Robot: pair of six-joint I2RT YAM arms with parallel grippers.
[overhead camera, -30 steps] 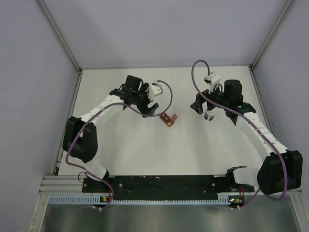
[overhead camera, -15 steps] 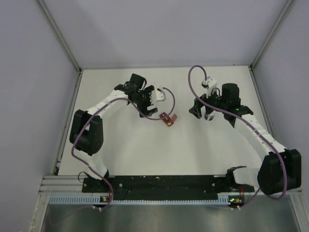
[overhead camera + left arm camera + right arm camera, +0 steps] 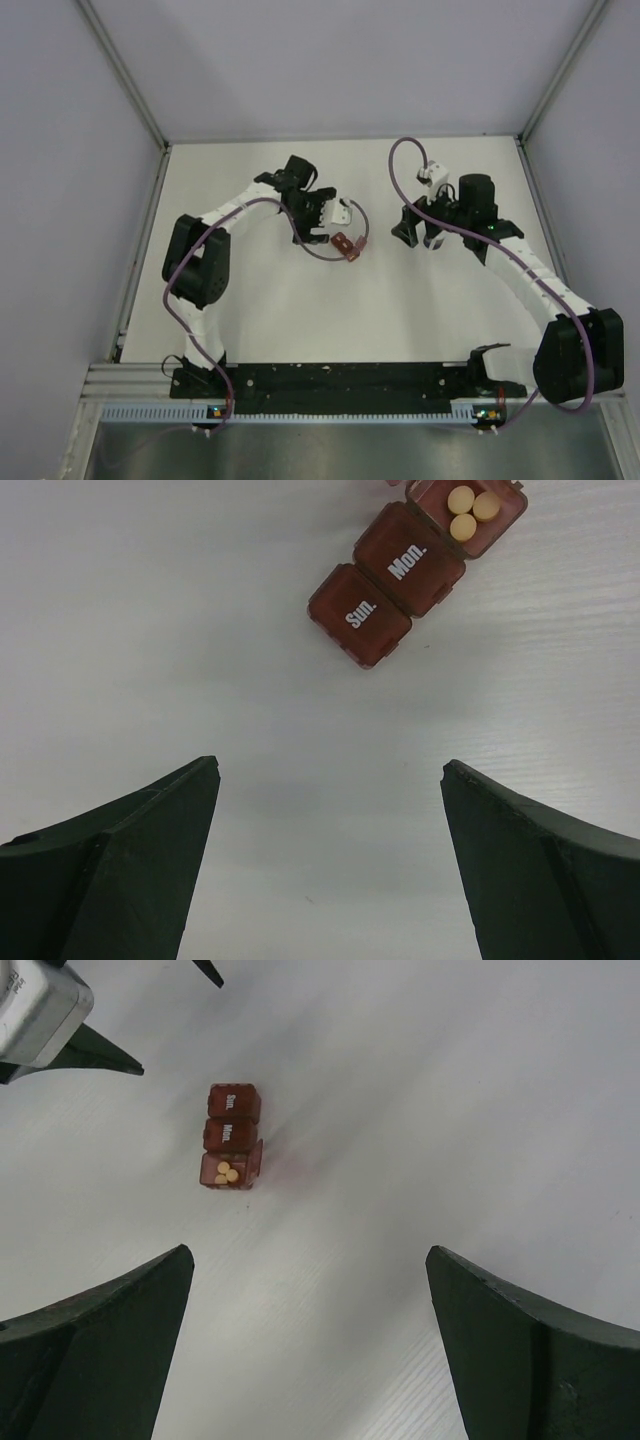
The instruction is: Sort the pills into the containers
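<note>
Lying on the table (image 3: 330, 310): containers (image 3: 410, 570), two lids shut.
Three yellow pills (image 3: 465, 515) are seen in the uncovered cell; left gripper (image 3: 330, 770) and right gripper (image 3: 308, 1255) are held spread, empty.

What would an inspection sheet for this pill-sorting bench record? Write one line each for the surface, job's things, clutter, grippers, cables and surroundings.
Surface: white table, no stains seen.
Job's things: containers, a red-brown strip of three; the Sun. and Mon. lids are shut, and the third compartment is open with three yellow pills inside.
Clutter: a small white, dark-banded round object by the right gripper.
Grippers: left gripper and right gripper are both open and empty, and both are apart from the strip.
Cables: purple cables loop along each arm; the left one hangs close to the strip in the top view.
Surroundings: pale walls and metal frame posts.
</note>
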